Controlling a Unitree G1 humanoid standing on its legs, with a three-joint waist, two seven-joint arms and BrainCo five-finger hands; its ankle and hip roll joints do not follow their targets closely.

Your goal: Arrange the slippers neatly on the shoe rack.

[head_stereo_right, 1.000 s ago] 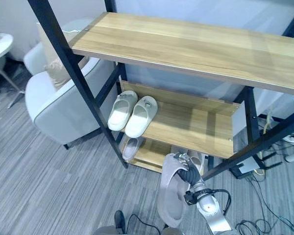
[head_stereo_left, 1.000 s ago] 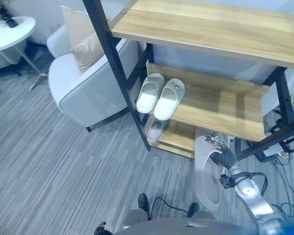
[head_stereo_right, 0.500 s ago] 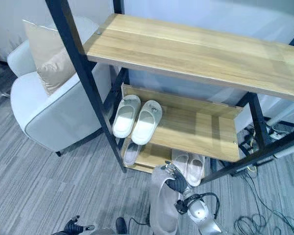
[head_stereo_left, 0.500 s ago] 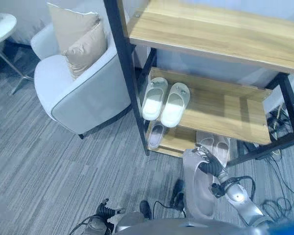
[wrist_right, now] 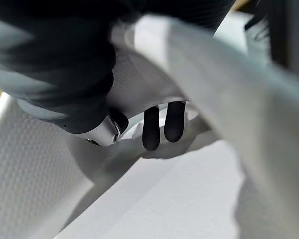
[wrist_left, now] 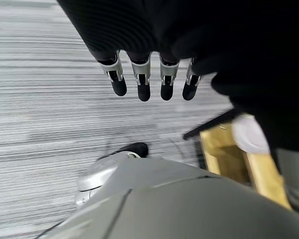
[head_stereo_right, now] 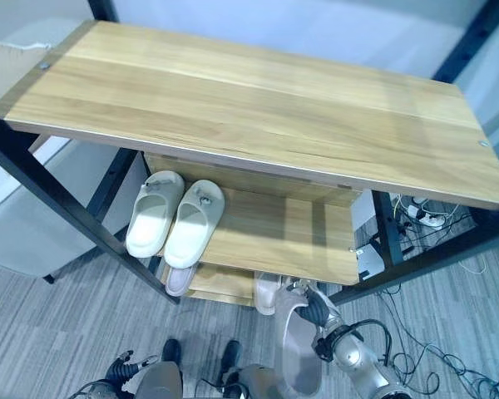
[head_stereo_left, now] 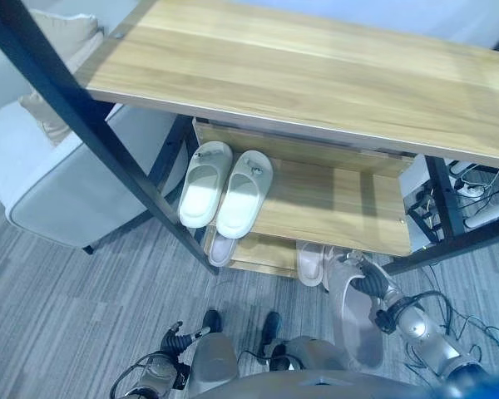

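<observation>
- In your left eye view, the right hand point(head_stereo_left: 368, 281) has its fingers curled through the strap of a pale grey foam slipper point(head_stereo_left: 354, 326), which it holds in front of the wooden shoe rack with a black metal frame point(head_stereo_left: 316, 75), toe end toward the lowest shelf.
- A pair of pale green slippers point(head_stereo_left: 224, 187) sits side by side at the left end of the middle shelf, toes pointing in.
- On the bottom shelf you can see one small grey slipper point(head_stereo_left: 220, 248) under that pair, and another pale slipper point(head_stereo_left: 310, 262) just beside the held one.
- A light grey armchair point(head_stereo_left: 41, 179) with a beige cushion point(head_stereo_left: 54, 66) stands left of the rack on the grey striped carpet point(head_stereo_left: 75, 307).
- The left hand point(head_stereo_left: 176, 338) hangs low near the bottom edge.
- Your right eye view gives the same layout; the held slipper point(head_stereo_right: 297, 349) hangs just below the middle shelf's front edge.
- In your left wrist view, the left hand's fingers point(wrist_left: 143, 82) hang straight and relaxed over the carpet, holding nothing.
- In your right wrist view, the dark fingertips point(wrist_right: 163, 124) are tucked under the slipper's strap and press on its insole.
</observation>
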